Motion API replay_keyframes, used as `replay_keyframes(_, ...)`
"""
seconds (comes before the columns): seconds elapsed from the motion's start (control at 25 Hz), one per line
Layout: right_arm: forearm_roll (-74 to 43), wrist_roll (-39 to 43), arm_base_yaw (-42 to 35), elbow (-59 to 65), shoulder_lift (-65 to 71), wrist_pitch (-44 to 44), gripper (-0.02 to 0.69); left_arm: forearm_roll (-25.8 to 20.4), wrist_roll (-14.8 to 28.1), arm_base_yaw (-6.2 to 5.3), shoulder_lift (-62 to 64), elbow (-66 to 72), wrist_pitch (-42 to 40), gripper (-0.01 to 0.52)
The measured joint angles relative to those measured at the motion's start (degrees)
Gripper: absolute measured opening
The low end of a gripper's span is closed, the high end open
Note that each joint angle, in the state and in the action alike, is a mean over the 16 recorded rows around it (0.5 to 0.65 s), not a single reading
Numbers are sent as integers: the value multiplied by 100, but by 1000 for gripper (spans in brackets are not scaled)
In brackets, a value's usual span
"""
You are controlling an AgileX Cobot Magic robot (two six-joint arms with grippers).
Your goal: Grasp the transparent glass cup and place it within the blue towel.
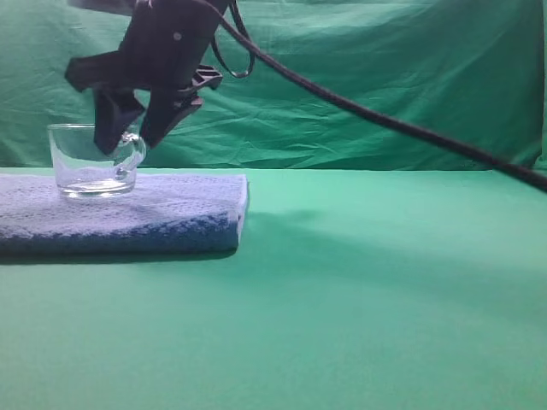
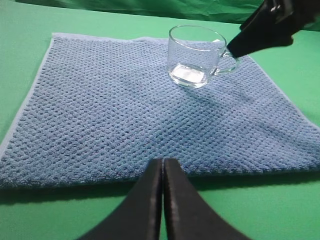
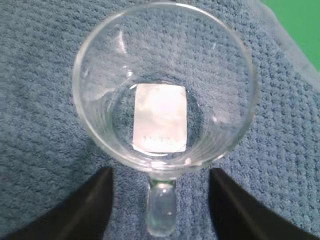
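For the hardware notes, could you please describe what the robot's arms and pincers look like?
Both are matte black. The right pincer has two tapered, wedge-shaped fingers beneath a blocky black head, with a thick black cable trailing away. The left pincer shows two slim, smooth black fingers. No markings are visible.

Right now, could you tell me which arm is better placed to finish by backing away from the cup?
Right. The right gripper stands open astride the handle of the glass cup, which rests on the blue towel. The left gripper is shut, off the towel's near edge.

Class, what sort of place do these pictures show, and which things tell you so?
Probably a staged robot test bench: green cloth as backdrop and table cover, two grippers, and only a glass cup on a blue towel.
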Motion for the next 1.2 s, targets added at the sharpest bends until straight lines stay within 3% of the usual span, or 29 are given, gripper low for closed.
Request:
replay_keyframes(0.28, -956, 1063, 0, 211, -1472, 745, 59, 0, 0, 0, 0, 0, 0, 0)
replay_keyframes(0.4, -1229, 1343, 0, 667, -2212, 810, 12, 0, 0, 0, 0, 0, 0, 0)
replay_keyframes(0.64, -1417, 1579, 0, 2269, -3856, 406, 0, 0, 0, 0, 0, 0, 0, 0)
replay_keyframes(1.2, -790, 1631, 0, 6829, -7863, -1556, 0, 0, 0, 0, 0, 0, 0, 0)
